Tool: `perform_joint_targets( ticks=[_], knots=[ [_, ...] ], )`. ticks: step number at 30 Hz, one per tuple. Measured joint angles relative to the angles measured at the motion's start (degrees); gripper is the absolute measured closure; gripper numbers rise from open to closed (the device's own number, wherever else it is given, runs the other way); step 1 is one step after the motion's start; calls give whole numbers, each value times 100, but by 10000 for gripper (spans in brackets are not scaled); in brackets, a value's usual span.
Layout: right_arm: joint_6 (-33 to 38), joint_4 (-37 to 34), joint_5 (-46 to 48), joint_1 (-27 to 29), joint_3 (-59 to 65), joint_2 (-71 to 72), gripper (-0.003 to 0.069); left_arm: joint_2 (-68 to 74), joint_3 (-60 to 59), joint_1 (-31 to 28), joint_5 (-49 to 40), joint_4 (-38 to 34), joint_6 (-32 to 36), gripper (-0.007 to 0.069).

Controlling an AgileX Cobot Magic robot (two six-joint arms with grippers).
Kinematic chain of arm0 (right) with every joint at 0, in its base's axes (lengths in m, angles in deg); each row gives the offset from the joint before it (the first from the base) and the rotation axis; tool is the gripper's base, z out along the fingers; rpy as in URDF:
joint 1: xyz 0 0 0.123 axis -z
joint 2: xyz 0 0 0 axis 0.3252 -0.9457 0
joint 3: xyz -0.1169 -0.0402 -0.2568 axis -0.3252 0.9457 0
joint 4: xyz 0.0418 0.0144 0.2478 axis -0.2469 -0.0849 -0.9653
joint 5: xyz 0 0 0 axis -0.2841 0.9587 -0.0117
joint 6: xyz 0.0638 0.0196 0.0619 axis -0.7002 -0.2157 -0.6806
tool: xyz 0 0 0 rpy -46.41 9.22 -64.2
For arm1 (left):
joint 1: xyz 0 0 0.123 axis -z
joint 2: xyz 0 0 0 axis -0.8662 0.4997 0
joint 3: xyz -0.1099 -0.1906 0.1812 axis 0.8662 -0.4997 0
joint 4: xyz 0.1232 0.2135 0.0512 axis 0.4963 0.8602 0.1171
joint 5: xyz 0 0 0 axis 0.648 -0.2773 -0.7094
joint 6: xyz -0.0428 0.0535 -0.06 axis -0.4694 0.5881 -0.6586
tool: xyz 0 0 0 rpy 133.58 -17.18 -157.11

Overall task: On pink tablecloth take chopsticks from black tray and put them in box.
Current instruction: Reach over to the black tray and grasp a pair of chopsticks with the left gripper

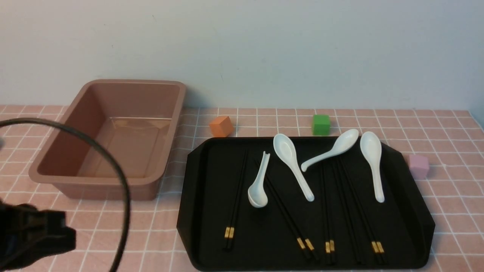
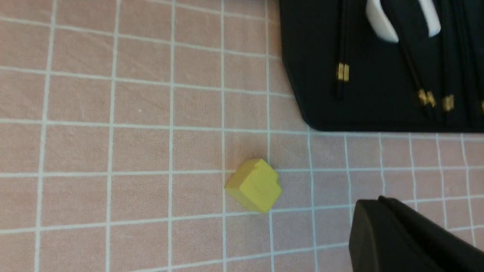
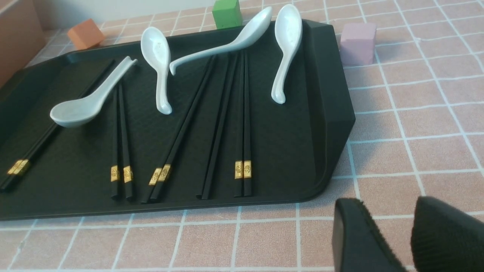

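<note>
Two left fingers (image 2: 393, 234) are closed; right fingers (image 3: 363, 234) stand apart, empty, near the tray (image 3: 280, 151).

Robot bodywork in black and grey
A thick, dark cable (image 1: 126, 196) is seen looping beside the blocky black left arm (image 1: 38, 232); dark, tapered fingers (image 3: 357, 230) are shown.

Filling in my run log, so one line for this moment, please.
left gripper: shut, empty | chopsticks: in black tray | box: empty | spoons: in tray
</note>
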Motion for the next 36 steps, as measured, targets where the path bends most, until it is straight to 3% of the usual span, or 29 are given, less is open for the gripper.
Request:
perform_joint_targets(
  ticks=[5,7,12,26,31,36],
  knots=[
    [0,0,0,0,0,0,419,1346,610,955,0,532,55,638],
    [0,0,0,0,0,0,419,2168,1056,1598,-5,783,-49,638],
    [0,0,0,0,0,0,419,3046,1849,2237,-135,912,-133,638],
    [0,0,0,0,0,0,419,5042,3329,3195,-217,1417,-818,638],
    [0,0,0,0,0,0,419,5820,4014,3162,-322,1729,-1115,627],
    [0,0,0,0,0,0,419,6648,4796,2951,-746,2026,-1235,503]
  ],
)
